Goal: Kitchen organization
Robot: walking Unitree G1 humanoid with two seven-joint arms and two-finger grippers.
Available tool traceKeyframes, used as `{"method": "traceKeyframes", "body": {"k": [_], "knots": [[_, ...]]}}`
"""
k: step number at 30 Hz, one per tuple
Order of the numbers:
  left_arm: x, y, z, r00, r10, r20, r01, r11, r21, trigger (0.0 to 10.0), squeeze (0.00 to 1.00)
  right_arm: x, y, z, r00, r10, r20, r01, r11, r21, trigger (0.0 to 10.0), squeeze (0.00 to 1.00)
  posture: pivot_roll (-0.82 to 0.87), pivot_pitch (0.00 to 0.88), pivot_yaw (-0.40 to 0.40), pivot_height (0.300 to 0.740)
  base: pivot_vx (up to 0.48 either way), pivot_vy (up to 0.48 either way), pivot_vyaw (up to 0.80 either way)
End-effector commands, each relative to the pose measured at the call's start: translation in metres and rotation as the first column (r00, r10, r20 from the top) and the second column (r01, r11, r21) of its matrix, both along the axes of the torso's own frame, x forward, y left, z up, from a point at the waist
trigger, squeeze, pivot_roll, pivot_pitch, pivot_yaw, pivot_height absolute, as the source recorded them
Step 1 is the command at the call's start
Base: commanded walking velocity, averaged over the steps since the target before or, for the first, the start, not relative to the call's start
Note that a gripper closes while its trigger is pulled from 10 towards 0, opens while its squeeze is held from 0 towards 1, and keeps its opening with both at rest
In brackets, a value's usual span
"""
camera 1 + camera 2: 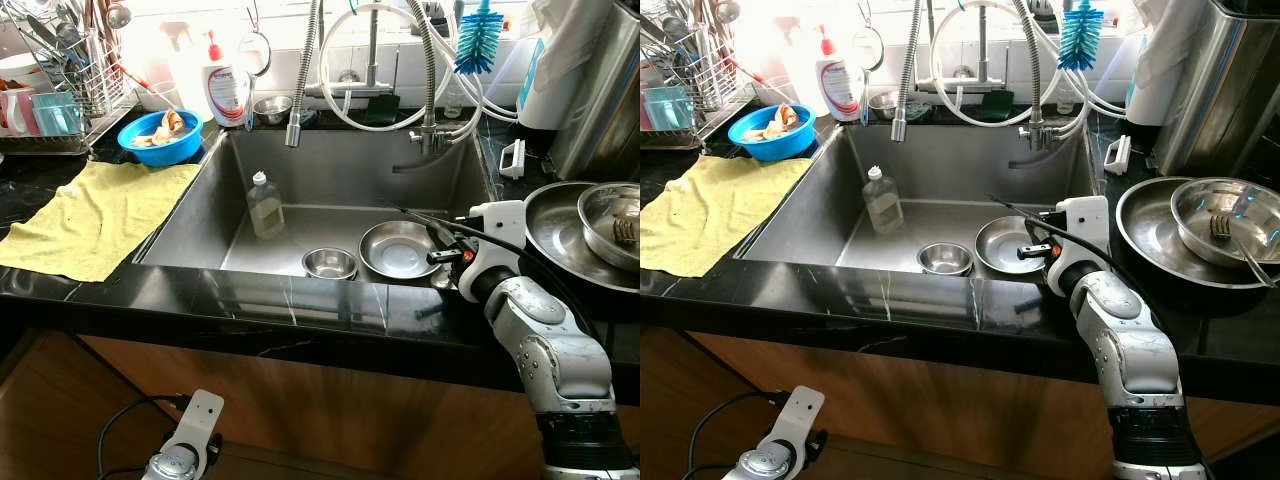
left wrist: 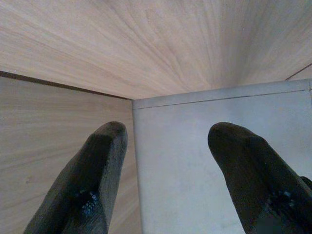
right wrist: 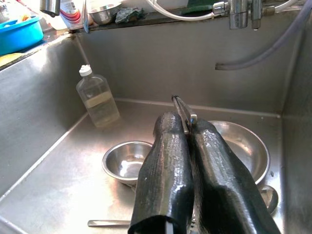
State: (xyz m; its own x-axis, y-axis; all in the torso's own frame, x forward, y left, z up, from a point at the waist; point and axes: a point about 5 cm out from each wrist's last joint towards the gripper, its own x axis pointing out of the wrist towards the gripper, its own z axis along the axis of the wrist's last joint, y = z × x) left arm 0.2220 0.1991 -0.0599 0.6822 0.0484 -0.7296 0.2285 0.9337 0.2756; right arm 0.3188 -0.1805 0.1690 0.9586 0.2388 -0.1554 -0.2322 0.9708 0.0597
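My right gripper (image 3: 184, 122) reaches over the right end of the steel sink (image 1: 190, 215), shut on a thin metal utensil (image 3: 181, 106) that pokes out past the fingertips. Below it on the sink floor lie a steel plate (image 1: 398, 248), a small steel bowl (image 1: 329, 263) and a spoon (image 3: 109, 223). A clear plastic bottle (image 1: 264, 205) stands further left in the sink. My left gripper (image 2: 168, 141) hangs open below the counter, beside a wooden cabinet front.
Stacked steel bowls (image 1: 560, 235) holding a fork (image 1: 625, 232) sit on the right counter. A yellow cloth (image 1: 95, 215), a blue bowl (image 1: 160, 137) and a dish rack (image 1: 55, 90) are on the left. A pull-down faucet hose (image 1: 303, 80) hangs over the sink.
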Motion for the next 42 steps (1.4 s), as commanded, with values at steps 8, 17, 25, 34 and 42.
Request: {"method": "traceKeyframes", "body": {"k": [8, 17, 25, 34, 42], "knots": [[-0.005, 0.006, -0.003, 0.999, 0.021, -0.027, -0.021, 1.000, 0.007, 10.0, 0.00, 0.002, 0.000, 0.001, 1.000, -0.004, -0.006, 0.004, 1.000, 0.000, 10.0, 0.37, -0.16, 0.000, 0.089, 0.740, 0.000, 0.000, 0.00], [-0.006, 0.007, -0.003, 0.999, 0.020, -0.029, -0.020, 1.000, 0.010, 10.0, 0.00, 0.002, 0.005, -0.002, 1.000, 0.004, -0.017, -0.004, 1.000, -0.003, 10.0, 0.36, -0.16, 0.000, 0.088, 0.740, 0.000, 0.000, 0.00], [-0.006, 0.006, -0.003, 0.999, 0.020, -0.029, -0.020, 1.000, 0.010, 10.0, 0.00, 0.003, 0.005, -0.001, 1.000, 0.004, -0.013, -0.004, 1.000, -0.002, 10.0, 1.00, -0.16, 0.000, 0.087, 0.740, 0.000, 0.000, 0.00], [-0.006, 0.006, -0.003, 0.999, 0.020, -0.029, -0.020, 1.000, 0.012, 10.0, 0.00, 0.004, 0.003, 0.008, 0.998, -0.043, 0.055, 0.045, 0.998, -0.032, 10.0, 0.00, -0.16, 0.000, 0.089, 0.740, 0.000, 0.000, 0.00], [-0.006, 0.006, -0.003, 0.999, 0.017, -0.029, -0.017, 1.000, 0.013, 10.0, 0.00, -0.001, -0.002, 0.048, 0.938, -0.172, 0.302, 0.210, 0.973, -0.098, 10.0, 0.00, -0.16, 0.000, 0.091, 0.740, 0.000, 0.000, 0.00]]}}
